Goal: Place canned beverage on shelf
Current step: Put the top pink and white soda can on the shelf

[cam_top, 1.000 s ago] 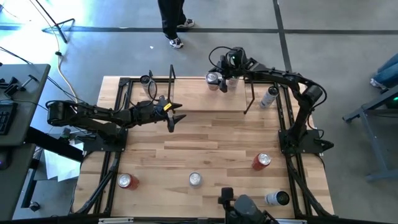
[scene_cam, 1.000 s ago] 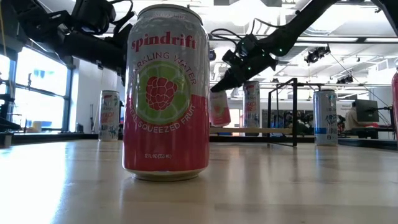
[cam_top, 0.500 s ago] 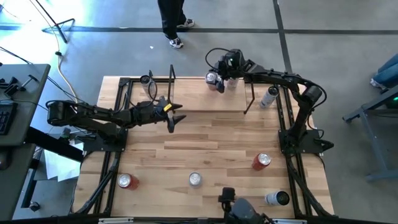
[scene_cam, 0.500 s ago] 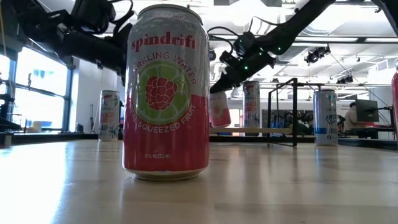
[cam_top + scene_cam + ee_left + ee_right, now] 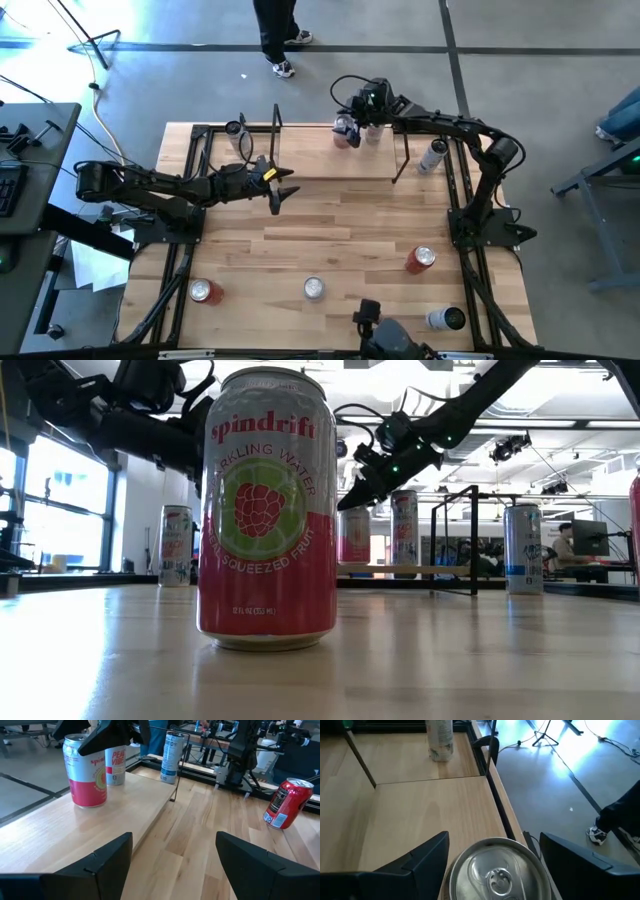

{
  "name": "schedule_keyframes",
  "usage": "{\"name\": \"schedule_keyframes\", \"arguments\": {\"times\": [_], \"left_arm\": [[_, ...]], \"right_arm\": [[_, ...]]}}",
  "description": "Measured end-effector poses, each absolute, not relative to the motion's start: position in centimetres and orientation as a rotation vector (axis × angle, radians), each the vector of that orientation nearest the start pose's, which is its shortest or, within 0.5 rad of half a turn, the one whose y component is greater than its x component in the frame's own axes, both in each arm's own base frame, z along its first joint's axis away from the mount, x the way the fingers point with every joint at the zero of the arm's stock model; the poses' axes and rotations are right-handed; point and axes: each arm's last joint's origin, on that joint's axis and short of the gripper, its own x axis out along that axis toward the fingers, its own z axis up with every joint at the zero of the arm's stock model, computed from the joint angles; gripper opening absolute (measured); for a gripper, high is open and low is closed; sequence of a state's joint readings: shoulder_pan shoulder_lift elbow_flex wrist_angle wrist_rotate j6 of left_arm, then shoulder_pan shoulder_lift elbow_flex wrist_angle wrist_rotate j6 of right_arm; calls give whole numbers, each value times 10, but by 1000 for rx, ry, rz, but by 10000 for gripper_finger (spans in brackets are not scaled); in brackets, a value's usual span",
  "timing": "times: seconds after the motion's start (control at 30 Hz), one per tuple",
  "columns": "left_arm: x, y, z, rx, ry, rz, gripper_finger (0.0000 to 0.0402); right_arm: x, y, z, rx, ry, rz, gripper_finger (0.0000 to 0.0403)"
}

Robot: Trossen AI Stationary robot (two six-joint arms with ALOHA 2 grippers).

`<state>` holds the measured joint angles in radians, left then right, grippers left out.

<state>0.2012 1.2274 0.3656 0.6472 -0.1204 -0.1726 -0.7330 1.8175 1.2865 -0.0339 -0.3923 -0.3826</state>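
Note:
A red-and-silver can (image 5: 85, 775) stands upright on the shelf's light-wood board (image 5: 320, 152), near its far edge. It also shows in the low view (image 5: 353, 538) and, from above, in the right wrist view (image 5: 492, 870). My right gripper (image 5: 350, 126) is over it, part open around its upper part. My left gripper (image 5: 283, 186) is open and empty, well above the table by the shelf's left end frame (image 5: 276, 125). A white can (image 5: 116, 766) stands on the board just right of the red one. My right gripper has the can's upper part (image 5: 82, 747) loosely between its two fingers, one on each side of the rim (image 5: 455, 865). The fingers come from above, slanting down from the table's right. The can stands upright with its bottom on the shelf board.
A tall blue-white can (image 5: 432, 155) stands beyond the shelf's right end frame, and a pale can (image 5: 235, 130) at the far left. Several more cans stand near the front edge (image 5: 313, 288), one of them right before the low camera (image 5: 265, 510). A red can (image 5: 420, 260) is at the right. A person's legs (image 5: 275, 35) show beyond the table.
My right gripper has shifted slightly toward the table's left and lowered the red-and-silver can. The can hung tilted just above the shelf board and now stands upright on it.

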Motion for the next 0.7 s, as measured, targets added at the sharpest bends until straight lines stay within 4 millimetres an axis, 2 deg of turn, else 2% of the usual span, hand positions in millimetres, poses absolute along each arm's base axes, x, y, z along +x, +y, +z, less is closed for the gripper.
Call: {"name": "schedule_keyframes", "arguments": {"times": [0.2, 0.37, 0.47, 0.57, 0.7], "left_arm": [[225, 50, 185, -179, 188, 340, 277], [224, 50, 182, -177, 211, 363, 277], [224, 50, 181, -177, 227, 366, 277], [224, 50, 181, -157, 232, 363, 277], [224, 51, 180, -151, 233, 386, 277]], "right_arm": [[312, -266, 248, -92, 505, -243, 296], [318, -264, 269, -137, 497, -228, 296], [323, -254, 286, -154, 533, -229, 285], [328, -237, 294, -188, 588, -250, 235], [335, -211, 285, -212, 643, -205, 111]]}}
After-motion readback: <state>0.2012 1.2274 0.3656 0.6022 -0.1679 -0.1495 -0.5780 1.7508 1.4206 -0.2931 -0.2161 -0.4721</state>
